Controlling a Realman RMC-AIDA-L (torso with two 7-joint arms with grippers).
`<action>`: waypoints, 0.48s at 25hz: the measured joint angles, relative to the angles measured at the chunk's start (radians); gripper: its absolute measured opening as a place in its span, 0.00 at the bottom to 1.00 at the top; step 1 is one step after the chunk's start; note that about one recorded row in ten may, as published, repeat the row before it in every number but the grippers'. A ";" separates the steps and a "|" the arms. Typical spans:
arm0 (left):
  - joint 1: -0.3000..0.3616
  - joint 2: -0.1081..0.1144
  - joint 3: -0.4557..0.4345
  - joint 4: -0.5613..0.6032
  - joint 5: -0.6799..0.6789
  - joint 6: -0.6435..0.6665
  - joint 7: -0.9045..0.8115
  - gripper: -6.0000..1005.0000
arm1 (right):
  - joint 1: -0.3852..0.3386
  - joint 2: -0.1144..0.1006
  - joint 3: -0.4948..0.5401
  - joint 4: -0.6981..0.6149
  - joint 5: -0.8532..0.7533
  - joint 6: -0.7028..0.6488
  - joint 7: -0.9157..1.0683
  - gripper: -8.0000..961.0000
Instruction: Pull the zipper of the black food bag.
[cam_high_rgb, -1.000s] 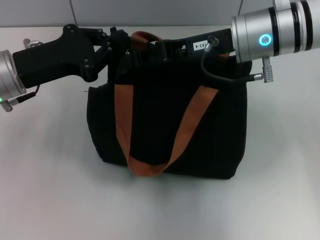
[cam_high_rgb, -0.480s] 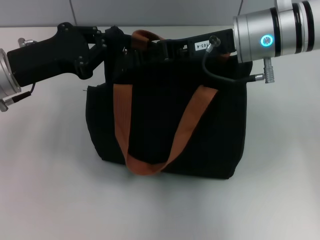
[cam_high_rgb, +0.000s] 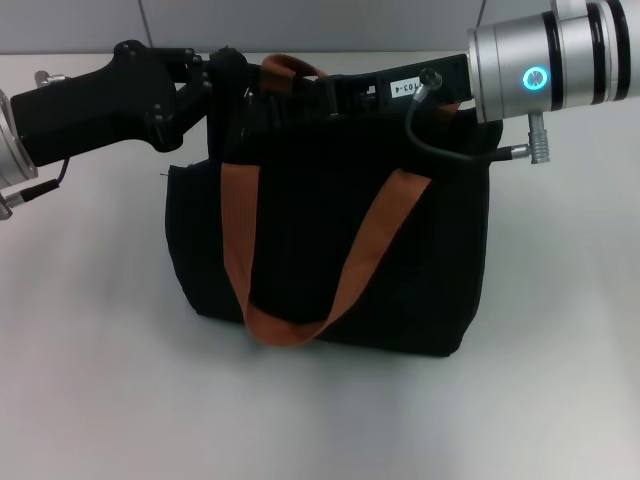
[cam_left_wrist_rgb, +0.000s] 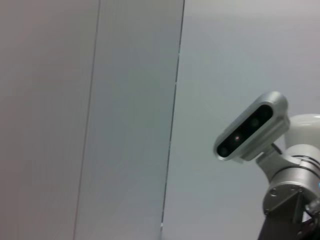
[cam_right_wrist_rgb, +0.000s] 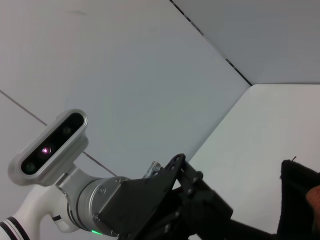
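Observation:
The black food bag (cam_high_rgb: 320, 250) stands upright in the middle of the white table (cam_high_rgb: 90, 360) in the head view, with a brown-orange strap handle (cam_high_rgb: 352, 268) hanging down its front. My left gripper (cam_high_rgb: 238, 76) reaches in from the left to the bag's top left edge, beside the rear strap (cam_high_rgb: 285, 70). My right gripper (cam_high_rgb: 328, 96) reaches in from the right along the bag's top edge. Both are black against the black fabric. The zipper pull is hidden. The right wrist view shows the left arm (cam_right_wrist_rgb: 150, 210) and a corner of the bag (cam_right_wrist_rgb: 300, 182).
The grey wall runs close behind the bag. The right arm's silver wrist (cam_high_rgb: 550, 60) and its cable (cam_high_rgb: 440, 150) hang over the bag's top right corner. The left wrist view shows only the wall and the right arm's wrist camera (cam_left_wrist_rgb: 252, 125).
My left arm has risen and drawn slightly left. The bag's left side has shifted left with it, and the bag has slid a little leftward. The right arm has barely moved.

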 joint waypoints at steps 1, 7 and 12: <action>0.001 -0.002 0.000 0.000 0.000 0.006 0.001 0.03 | 0.000 0.000 -0.001 0.000 0.000 0.000 -0.001 0.32; -0.001 -0.009 0.000 -0.002 0.003 0.013 0.004 0.03 | 0.000 0.002 -0.002 -0.002 0.001 0.001 -0.005 0.32; -0.006 -0.020 0.000 -0.001 0.003 0.012 0.003 0.03 | 0.000 0.004 -0.002 -0.002 0.002 -0.001 -0.005 0.32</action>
